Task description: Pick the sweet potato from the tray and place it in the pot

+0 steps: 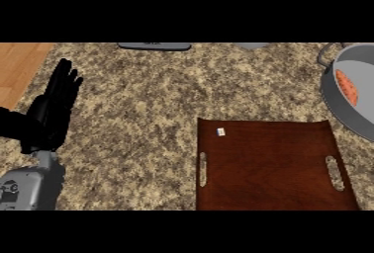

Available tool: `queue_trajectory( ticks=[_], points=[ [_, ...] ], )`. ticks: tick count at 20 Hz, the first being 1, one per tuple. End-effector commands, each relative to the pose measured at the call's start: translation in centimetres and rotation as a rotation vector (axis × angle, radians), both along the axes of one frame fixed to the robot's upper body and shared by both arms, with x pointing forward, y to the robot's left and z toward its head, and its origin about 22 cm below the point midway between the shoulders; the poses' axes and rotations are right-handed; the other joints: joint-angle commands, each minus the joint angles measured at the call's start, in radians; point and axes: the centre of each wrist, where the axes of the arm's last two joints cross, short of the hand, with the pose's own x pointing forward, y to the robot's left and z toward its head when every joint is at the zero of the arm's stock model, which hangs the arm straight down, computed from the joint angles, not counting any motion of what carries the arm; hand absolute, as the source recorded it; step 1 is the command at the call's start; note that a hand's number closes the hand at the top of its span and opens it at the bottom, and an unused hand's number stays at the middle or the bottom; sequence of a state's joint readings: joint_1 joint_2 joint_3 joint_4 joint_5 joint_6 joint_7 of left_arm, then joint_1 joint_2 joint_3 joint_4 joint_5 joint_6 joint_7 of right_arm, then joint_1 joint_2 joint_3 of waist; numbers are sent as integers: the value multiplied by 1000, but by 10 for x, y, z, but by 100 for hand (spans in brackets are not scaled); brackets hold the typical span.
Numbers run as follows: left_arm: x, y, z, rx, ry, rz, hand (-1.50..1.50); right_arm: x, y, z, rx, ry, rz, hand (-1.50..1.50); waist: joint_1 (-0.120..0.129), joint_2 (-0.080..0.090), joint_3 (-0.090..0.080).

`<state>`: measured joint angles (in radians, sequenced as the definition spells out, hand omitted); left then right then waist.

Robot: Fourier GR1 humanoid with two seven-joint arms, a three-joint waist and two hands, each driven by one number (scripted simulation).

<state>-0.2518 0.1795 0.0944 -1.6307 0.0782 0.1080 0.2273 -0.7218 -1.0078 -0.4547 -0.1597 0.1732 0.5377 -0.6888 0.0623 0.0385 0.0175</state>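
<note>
Already, sweet potato (348, 88) lying inside the grey pot (363, 66) at the far right edge, brown tray (270, 168) sitting nearer on the speckled counter (146, 113), left hand (51, 111) resting at the left, fingers straight, holding nothing.

Speckled stone counter (146, 108), wooden strip along its left (18, 69), flat dark-grey object at far edge (155, 46)

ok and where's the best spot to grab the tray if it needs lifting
Probably by its two slot handles, left and right, coming in from both sides: the tray lies flat on the counter, leaving little else to hold.
</note>
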Motion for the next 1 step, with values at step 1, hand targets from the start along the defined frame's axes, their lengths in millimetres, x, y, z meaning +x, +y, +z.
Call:
queue_trajectory(
  ticks=[1],
  points=[
    [-3, 7, -1, 6, -7, 15, 0, -14, -8, -5, 68, -40, 132, -150, 0, -3, 1]
  ],
)
